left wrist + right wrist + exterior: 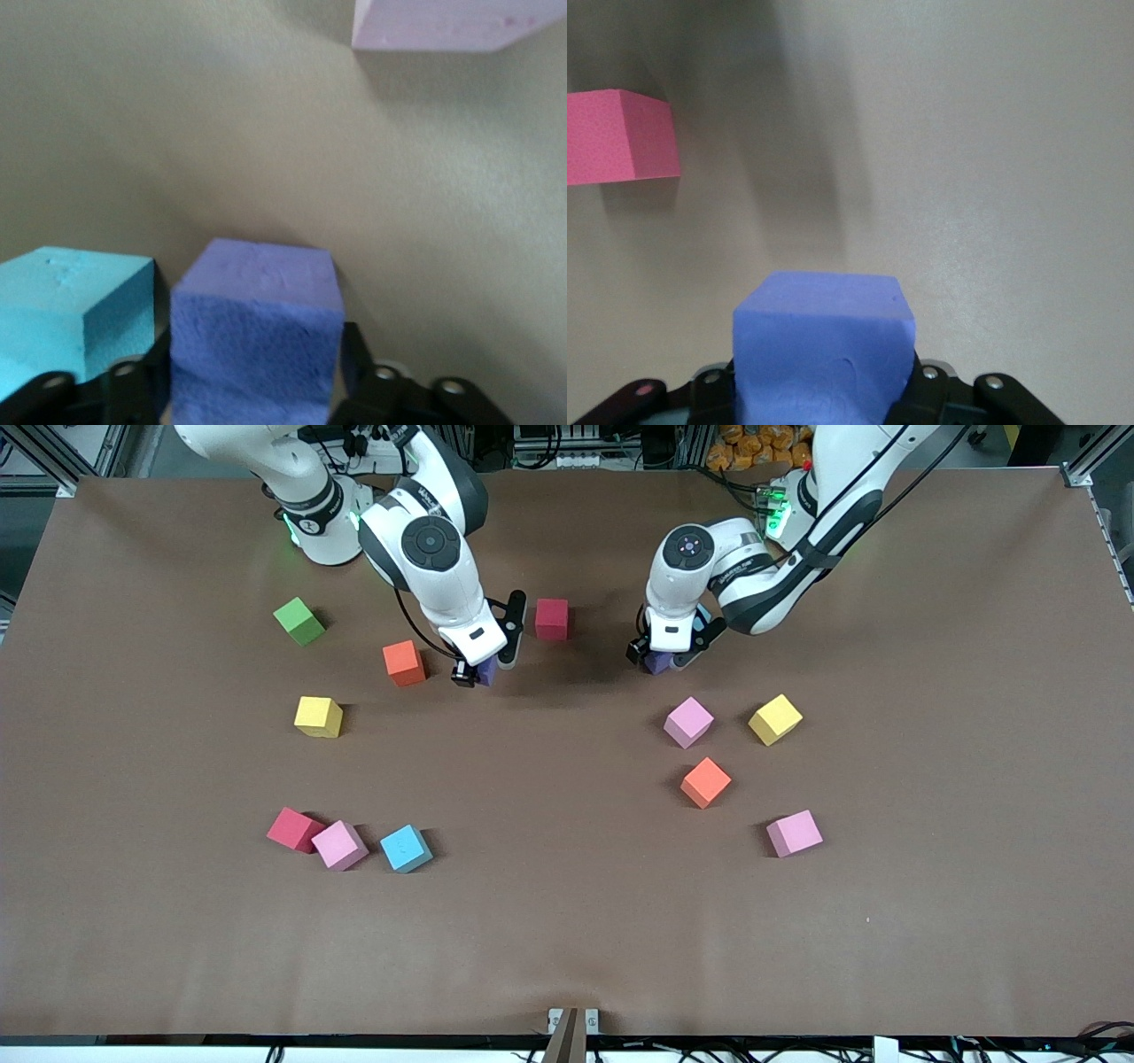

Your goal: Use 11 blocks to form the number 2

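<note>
Two purple blocks, one at each pincer, with twelve more cubes loose on the counter.

The right pincer is pinching one purple block, well above the counter between an orange block and a red block. The left pincer straddles the other purple block, which sits on the counter just beside a light blue block; whether it pinches, I cannot tell. Counted: two purple, two red, three pink, two yellow, two orange, two light blue, one green.
</note>
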Tool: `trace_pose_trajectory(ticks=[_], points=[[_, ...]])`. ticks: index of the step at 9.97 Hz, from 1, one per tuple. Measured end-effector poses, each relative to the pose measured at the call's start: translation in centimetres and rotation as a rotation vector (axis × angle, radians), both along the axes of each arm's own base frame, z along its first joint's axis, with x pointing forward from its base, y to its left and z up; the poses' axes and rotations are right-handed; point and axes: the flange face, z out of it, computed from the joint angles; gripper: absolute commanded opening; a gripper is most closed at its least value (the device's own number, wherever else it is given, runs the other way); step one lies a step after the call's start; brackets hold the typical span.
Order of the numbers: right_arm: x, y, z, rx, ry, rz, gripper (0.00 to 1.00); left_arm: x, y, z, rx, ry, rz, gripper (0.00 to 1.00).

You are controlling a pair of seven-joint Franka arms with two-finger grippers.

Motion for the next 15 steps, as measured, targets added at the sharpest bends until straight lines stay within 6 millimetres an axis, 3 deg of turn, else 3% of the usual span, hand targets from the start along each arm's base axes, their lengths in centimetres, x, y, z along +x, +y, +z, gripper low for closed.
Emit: trace_pose_trajectory(ticks=[2, 4, 8, 11, 13, 15], points=[[0.0, 0.0, 0.0, 0.000, 0.000, 0.000, 0.25, 1.8, 0.5, 0.4, 0.006, -0.013, 0.029, 0.00], [0.0, 0.0, 0.0, 0.000, 0.000, -0.001, 0.25, 5.5, 1.9, 1.7, 0.050, -0.035, 0.089, 0.00], [0.0, 0.0, 0.0, -0.001, 0.001, -0.001, 0.24, 15.7, 6.3, 7.4, 0.056, -0.120, 0.269, 0.00], [-0.5, 0.9, 0.2, 0.005, -0.005, -0.008, 0.24, 19.4, 6.7, 11.0, 0.063, -0.156, 0.318, 0.00], [-2.8, 5.3, 2.0, 0.042, -0.029, -0.021, 0.24, 22.3, 8.1, 13.3, 0.073, -0.174, 0.368, 0.00], [-6.8, 12.3, 3.4, 0.090, -0.038, 0.007, 0.24, 23.9, 9.5, 14.3, 0.078, -0.181, 0.405, 0.00]])
